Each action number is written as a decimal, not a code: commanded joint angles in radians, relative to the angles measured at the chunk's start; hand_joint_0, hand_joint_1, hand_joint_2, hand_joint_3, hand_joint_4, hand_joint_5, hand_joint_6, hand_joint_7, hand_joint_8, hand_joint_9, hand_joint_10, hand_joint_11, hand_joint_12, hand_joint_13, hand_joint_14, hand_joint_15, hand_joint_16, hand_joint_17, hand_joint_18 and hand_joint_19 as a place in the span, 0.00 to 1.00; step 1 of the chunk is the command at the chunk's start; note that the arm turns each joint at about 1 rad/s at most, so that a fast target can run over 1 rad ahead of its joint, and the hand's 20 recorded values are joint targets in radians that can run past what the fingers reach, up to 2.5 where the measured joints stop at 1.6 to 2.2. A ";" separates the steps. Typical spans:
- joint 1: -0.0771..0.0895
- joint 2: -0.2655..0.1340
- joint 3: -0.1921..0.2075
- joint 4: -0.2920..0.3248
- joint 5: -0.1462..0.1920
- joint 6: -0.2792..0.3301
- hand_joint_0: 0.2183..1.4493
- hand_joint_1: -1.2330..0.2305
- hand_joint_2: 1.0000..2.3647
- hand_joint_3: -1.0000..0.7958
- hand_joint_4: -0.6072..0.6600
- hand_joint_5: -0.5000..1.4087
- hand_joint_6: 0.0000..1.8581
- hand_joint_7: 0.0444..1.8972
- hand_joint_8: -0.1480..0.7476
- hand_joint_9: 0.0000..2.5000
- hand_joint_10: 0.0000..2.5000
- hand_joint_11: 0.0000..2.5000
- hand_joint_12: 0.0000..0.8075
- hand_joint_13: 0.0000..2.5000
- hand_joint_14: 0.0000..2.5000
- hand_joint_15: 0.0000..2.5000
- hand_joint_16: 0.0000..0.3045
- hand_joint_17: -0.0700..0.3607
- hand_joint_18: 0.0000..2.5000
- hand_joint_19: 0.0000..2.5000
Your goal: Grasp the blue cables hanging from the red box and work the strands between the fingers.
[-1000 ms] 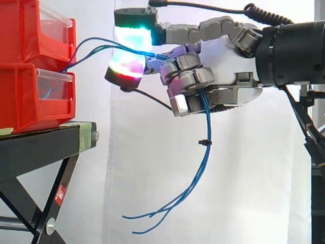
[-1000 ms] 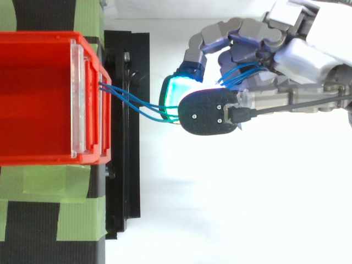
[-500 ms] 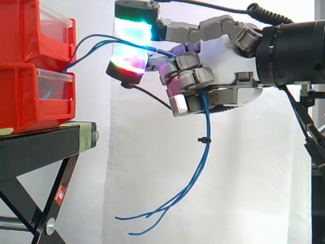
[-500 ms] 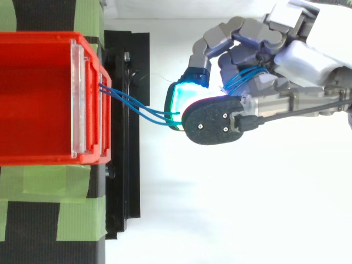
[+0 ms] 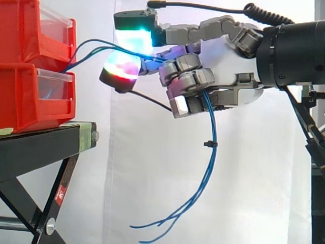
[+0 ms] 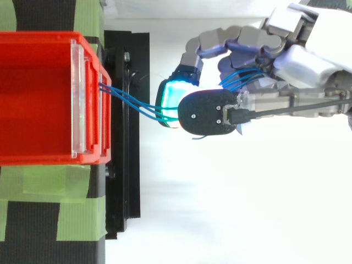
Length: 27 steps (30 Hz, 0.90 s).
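At the left edge of the side view, two red bins (image 5: pixel 25 96) sit stacked on a black stand (image 5: pixel 45 147), which in the top view carries strips of green tape (image 6: pixel 82 22). Blue cables (image 6: pixel 132 103) leave the front of the bins about where the upper one meets the lower. They cross the open gap toward the centre of the frame and do not touch the stand.

Reaching in from the right, the hand (image 5: pixel 223 66) fills the upper middle of the side view, palm facing left. Two fingertips (image 5: pixel 133 38) close on the strands, a cyan-green pad above and a red, green and magenta pad just below, with the cables pinched between them. The other fingers are curled tightly under the palm, and the strands run on through them.

Below those curled fingers the cables hang free against the white curtain (image 5: pixel 152 168). A small black tie holds them together partway down. Their loose ends fan out toward the lower centre of the frame.
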 commanded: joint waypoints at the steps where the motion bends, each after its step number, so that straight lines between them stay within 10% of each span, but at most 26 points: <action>1: 0.000 0.001 0.000 -0.002 0.000 0.000 0.71 0.47 0.00 0.55 0.55 0.53 0.00 0.74 0.63 0.26 1.00 0.97 0.63 0.40 1.00 0.63 0.19 0.46 0.51 0.33; 5: -0.001 0.001 0.001 -0.004 0.000 0.000 0.74 0.46 0.01 0.51 0.55 0.55 0.00 0.77 0.63 0.26 1.00 0.97 0.63 0.40 1.00 0.63 0.19 0.46 0.51 0.33; 12: 0.000 0.001 0.000 -0.004 0.000 0.000 0.61 0.31 0.01 0.48 0.56 0.26 0.64 0.50 0.63 0.26 1.00 0.97 0.63 0.40 1.00 0.63 0.19 0.46 0.51 0.33; 16: 0.000 0.001 0.000 -0.002 0.001 0.000 0.56 0.30 0.01 0.32 0.53 0.23 0.75 0.51 0.63 0.26 1.00 0.97 0.63 0.40 1.00 0.63 0.19 0.46 0.51 0.33; 19: -0.001 0.001 0.000 -0.004 0.001 0.000 0.65 0.30 0.00 0.55 0.47 0.23 0.78 0.52 0.63 0.26 1.00 0.97 0.63 0.40 1.00 0.63 0.19 0.46 0.51 0.33; 22: 0.000 -0.001 0.000 -0.002 0.001 0.000 0.73 0.41 0.06 0.60 0.51 0.29 0.71 0.53 0.63 0.26 1.00 0.97 0.63 0.40 1.00 0.63 0.19 0.46 0.51 0.33; 23: 0.000 0.001 0.000 -0.002 0.001 0.000 0.64 0.43 0.22 0.52 0.55 0.31 0.70 0.52 0.63 0.26 1.00 0.97 0.63 0.40 1.00 0.63 0.19 0.46 0.51 0.33; 25: 0.000 0.001 0.000 -0.004 0.001 0.000 0.52 0.47 0.35 0.43 0.61 0.40 0.34 0.63 0.63 0.26 1.00 0.97 0.63 0.40 1.00 0.63 0.19 0.46 0.51 0.33; 27: 0.000 0.001 0.000 -0.002 0.001 0.000 0.59 0.46 0.00 0.42 0.65 0.50 0.03 0.72 0.63 0.26 1.00 0.97 0.63 0.40 1.00 0.63 0.19 0.46 0.51 0.33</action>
